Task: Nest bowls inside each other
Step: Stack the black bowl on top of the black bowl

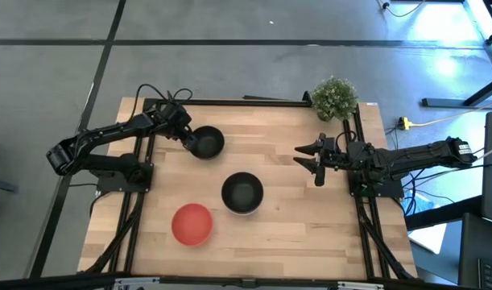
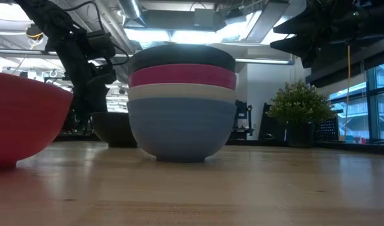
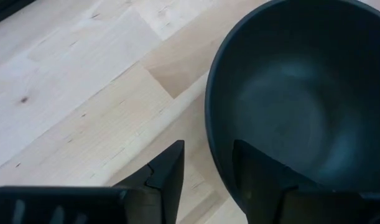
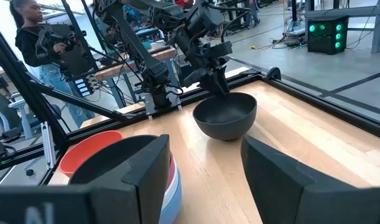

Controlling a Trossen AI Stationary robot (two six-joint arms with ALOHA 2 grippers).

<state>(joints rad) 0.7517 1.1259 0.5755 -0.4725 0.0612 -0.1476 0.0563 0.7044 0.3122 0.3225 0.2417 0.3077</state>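
A single black bowl [image 1: 207, 142] sits flat on its base on the table's far left part. My left gripper [image 1: 186, 134] is open at its left rim, one finger inside and one outside. A stack [image 1: 242, 193] stands mid-table: blue bowl [image 2: 179, 129] at the bottom, then white [image 2: 182, 93], pink [image 2: 182, 76] and black [image 2: 182, 56] on top. A red bowl [image 1: 192, 224] stands alone near the front left. My right gripper [image 1: 308, 161] hovers open right of the stack, touching nothing. My left gripper [image 3: 208, 152] comes down slanting from the table's left over the black bowl's rim [image 3: 216, 134], one finger [image 3: 258, 171] inside the bowl and one [image 3: 168, 171] outside. A strip of table shows between the outer finger and the wall. I cannot tell whether the inner finger touches the wall.
A small green potted plant [image 1: 334, 97] stands at the far right corner. Black frame rails [image 1: 137, 201] run along the table's left and right sides. Bare wood lies between the stack and the right rail. A person [image 4: 34, 43] stands in the room beyond the table.
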